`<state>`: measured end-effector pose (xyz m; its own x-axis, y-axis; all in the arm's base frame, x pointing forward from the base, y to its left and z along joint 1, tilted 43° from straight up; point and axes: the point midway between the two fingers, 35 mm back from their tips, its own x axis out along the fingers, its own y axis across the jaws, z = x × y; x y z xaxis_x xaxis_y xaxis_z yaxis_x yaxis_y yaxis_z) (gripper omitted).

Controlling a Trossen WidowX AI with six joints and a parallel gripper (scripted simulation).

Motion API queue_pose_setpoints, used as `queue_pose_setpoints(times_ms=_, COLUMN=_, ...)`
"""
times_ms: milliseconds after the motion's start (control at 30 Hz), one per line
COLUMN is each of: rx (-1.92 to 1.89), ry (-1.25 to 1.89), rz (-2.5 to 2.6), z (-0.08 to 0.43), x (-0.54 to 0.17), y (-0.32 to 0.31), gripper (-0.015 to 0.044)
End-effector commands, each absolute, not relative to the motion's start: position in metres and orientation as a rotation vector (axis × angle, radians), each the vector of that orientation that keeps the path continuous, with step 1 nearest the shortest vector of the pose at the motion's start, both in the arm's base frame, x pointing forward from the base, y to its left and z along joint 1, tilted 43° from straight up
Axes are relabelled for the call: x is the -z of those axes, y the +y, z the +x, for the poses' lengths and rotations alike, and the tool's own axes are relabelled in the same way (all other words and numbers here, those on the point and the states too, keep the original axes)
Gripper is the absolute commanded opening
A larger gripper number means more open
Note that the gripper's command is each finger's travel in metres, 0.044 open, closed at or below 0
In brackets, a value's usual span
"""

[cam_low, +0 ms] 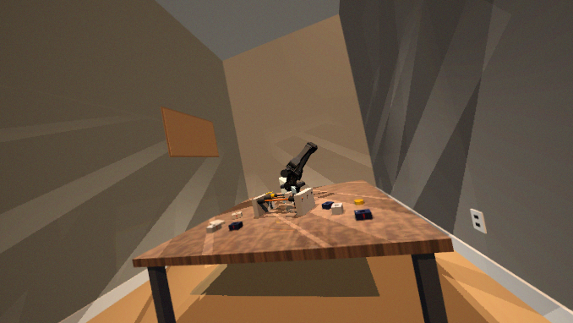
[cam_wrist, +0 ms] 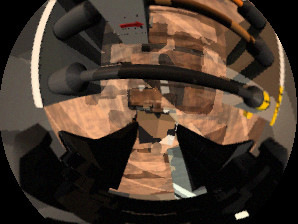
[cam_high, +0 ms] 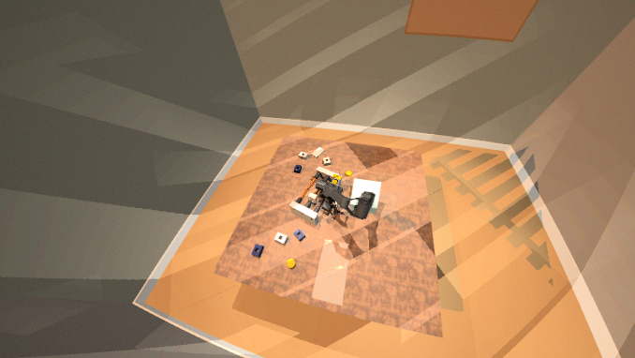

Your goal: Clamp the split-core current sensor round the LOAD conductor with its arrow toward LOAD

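Two upright white end blocks (cam_high: 303, 213) (cam_low: 304, 202) carry several conductors between them. An orange conductor (cam_high: 306, 189) (cam_low: 276, 199) and a black one (cam_wrist: 150, 71) are plain; the LOAD lettering is not readable. A red arrow (cam_wrist: 131, 25) shows on a block face in the wrist view. My gripper (cam_wrist: 157, 126) is down beside the conductors, its fingers partly closed, with the black conductor ahead of them. A tan, shadowed body, apparently the sensor (cam_wrist: 156, 119), lies beyond the fingertips. Its arrow and latch cannot be made out.
White blocks (cam_high: 280, 238) and navy blocks (cam_high: 258, 250) (cam_low: 362, 214) lie on both sides of the fixture. A yellow disc (cam_high: 290, 263) (cam_low: 358, 202) lies near one group. A pale square panel (cam_high: 367, 185) is beside the arm's base.
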<state>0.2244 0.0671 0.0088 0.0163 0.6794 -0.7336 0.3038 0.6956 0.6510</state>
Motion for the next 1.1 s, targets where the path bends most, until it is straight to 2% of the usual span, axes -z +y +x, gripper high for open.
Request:
queue_pose_setpoints(times_ms=0, rx=-0.353, ry=1.576, rz=0.825, z=0.224, x=-0.009, y=0.067, gripper=0.0216)
queue_pose_setpoints(times_ms=67, rx=-0.353, ry=1.576, rz=0.825, z=0.224, x=-0.009, y=0.067, gripper=0.0202)
queue_pose_setpoints(times_ms=333, rx=-0.342, ry=1.577, rz=0.821, z=0.23, x=-0.028, y=0.045, gripper=0.0)
queue_pose_setpoints(times_ms=833, rx=-0.347, ry=1.585, rz=0.831, z=0.223, x=-0.095, y=-0.015, gripper=0.0)
queue_pose_setpoints(times_ms=1067, rx=-0.321, ry=1.595, rz=0.859, z=0.223, x=-0.098, y=-0.018, gripper=0.0)
